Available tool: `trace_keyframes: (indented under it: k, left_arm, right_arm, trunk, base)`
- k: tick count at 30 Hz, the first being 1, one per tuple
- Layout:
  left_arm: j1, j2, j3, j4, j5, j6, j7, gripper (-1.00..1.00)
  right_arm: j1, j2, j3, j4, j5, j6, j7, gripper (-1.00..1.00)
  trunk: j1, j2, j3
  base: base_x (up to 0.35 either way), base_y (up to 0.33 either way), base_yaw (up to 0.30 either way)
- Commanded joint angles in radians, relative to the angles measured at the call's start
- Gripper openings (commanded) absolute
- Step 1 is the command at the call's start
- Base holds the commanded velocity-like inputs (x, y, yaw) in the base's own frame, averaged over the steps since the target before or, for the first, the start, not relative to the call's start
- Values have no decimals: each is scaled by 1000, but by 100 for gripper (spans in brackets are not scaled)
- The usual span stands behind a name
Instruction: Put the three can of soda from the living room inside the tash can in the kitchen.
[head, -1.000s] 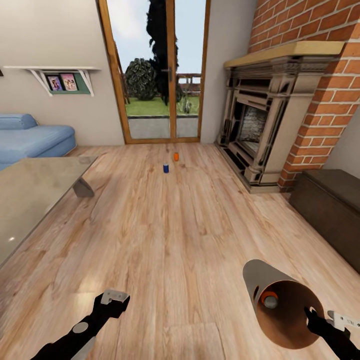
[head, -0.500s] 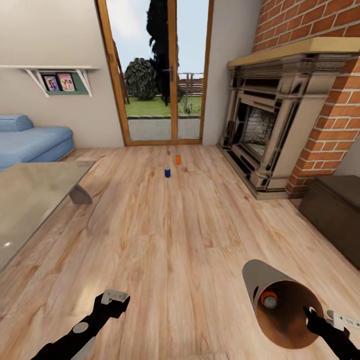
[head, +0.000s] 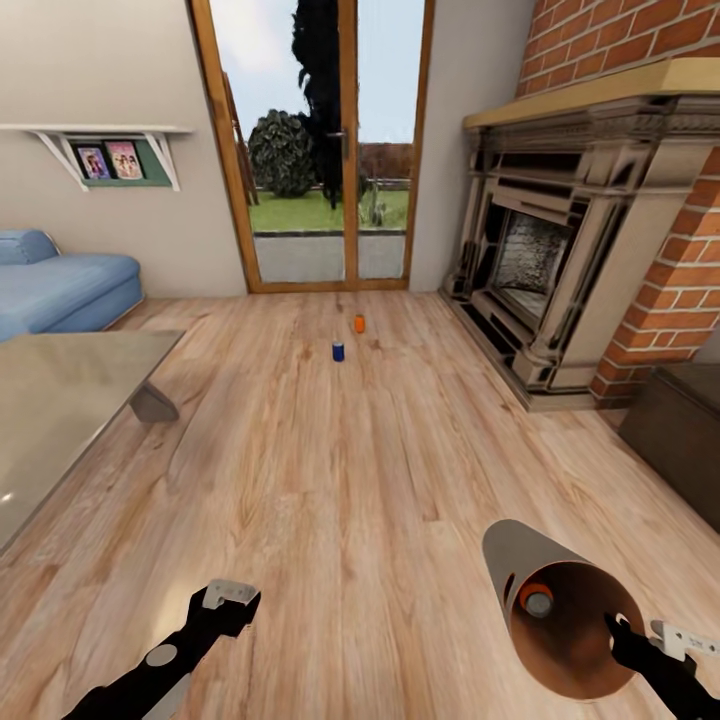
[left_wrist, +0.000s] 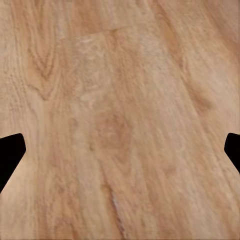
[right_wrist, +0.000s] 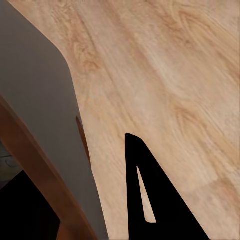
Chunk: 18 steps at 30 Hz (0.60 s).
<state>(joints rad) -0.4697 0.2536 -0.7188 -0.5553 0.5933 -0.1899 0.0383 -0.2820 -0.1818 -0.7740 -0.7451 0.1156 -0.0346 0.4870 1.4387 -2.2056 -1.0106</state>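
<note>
Living room floor with blue can and orange can standing; right gripper clamps the tilted bin holding an orange can; left gripper open, empty.

Both arms are matte black and slender, the left arm carrying a round grey disc and a pale grey panel along its side. Each pincer, left pincer and right pincer, has dark tapered fingers behind a light grey bracket with small holes.
</note>
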Motion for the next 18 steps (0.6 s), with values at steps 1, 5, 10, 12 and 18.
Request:
trace_keyframes:
  k: [1,5,10,12,18]
  left_arm:
    - [-1,1,-8,0,10,-5,3,100]
    - [-1,1,-8,0,10,-5,2,100]
    - [-1,1,-8,0,10,-5,3,100]
    - [-1,1,-8,0,10,-5,2,100]
    - [-1,1,-8,0,10,-5,2,100]
  right_arm:
    - [-2,1,-6,-1,3,-4,8,-100]
    - [-2,1,-5,-1,4,-4,7,-100]
    - [-2,1,-4,0,4,-4,7,-100]
    - [-2,1,-5,0,4,-4,7,-100]
    - [-2,1,-4,0,4,-4,7,-100]
  trunk:
    - [0,0,-2]
    - [0,0,-6]
    - [0,0,-11]
    - [0,0,-13]
    - [0,0,-20]
  base:
    - [324,84,0]
    - [324,75,0]
    - [324,16,0]
    - [324,4,0]
    - [324,1,0]
